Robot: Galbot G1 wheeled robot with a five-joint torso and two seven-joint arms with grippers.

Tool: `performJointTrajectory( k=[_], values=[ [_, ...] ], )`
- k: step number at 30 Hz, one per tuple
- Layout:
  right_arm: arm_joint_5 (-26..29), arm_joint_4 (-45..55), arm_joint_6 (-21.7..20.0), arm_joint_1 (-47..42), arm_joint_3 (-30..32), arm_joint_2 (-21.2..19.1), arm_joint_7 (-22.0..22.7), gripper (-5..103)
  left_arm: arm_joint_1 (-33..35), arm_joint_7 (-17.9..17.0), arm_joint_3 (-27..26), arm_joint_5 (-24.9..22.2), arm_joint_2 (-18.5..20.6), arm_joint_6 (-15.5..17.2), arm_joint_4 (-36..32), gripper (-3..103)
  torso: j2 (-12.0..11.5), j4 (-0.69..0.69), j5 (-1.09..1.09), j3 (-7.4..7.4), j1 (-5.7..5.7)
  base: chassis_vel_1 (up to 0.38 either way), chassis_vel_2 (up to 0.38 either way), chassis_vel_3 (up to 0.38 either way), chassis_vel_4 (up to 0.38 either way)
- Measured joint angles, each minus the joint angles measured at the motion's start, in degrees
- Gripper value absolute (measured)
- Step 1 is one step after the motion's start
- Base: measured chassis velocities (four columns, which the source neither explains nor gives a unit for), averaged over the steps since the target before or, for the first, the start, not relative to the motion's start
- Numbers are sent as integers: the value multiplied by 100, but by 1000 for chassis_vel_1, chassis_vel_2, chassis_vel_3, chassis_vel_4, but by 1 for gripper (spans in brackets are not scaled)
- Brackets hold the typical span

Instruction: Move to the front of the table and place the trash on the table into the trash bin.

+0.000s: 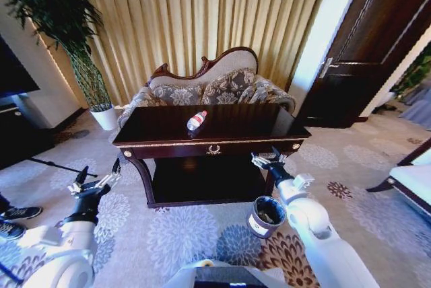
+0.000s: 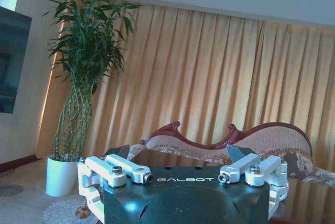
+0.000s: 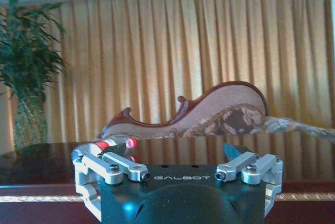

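Presently one piece of trash, a white bottle (image 1: pixel 196 121) with red label and cap, lies on its side near the middle of the dark glossy worktop (image 1: pixel 232 128), well back from the front edge. In the right wrist view its red cap end (image 3: pixel 112 144) shows just beyond that arm's jaws. No paper wads are evident on the worktop; pale scraps appear to lie inside the trash bin (image 1: pixel 265 216), which stands on the carpet by the worktop's front right leg.

Right gripper (image 1: pixel 265 158) hovers before the front right corner, jaws spread wide, holding nothing. Left gripper (image 1: pixel 97 182) hangs low, off the front left corner, jaws likewise open and empty.

Assessment: the bottle remains to be collected. It lies beyond easy reach, so the approach should close squarely on the worktop front first. The grasp is best taken across the bottle's body, not its rounded cap, since it may roll on the glossy surface. Behind stands a sofa (image 1: pixel 209 86).
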Motion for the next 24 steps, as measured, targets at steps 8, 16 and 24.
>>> performJointTrajectory(
  k=[8,16,24],
  values=[
    [-19,213,-38,-104,44,-24,-126,100,7,4,-45,26,76,0,0,100,0,0,0,0,-1,-8,6,4,-3],
    [-28,253,-39,-108,43,-53,-203,100,28,12,-44,45,58,1,0,100,1,0,1,-1,-3,-100,108,107,-100],
    [-25,254,-39,-132,31,-57,-233,100,25,-5,-43,59,47,-4,0,100,-1,1,0,1,0,-247,254,251,-257]
  ],
)
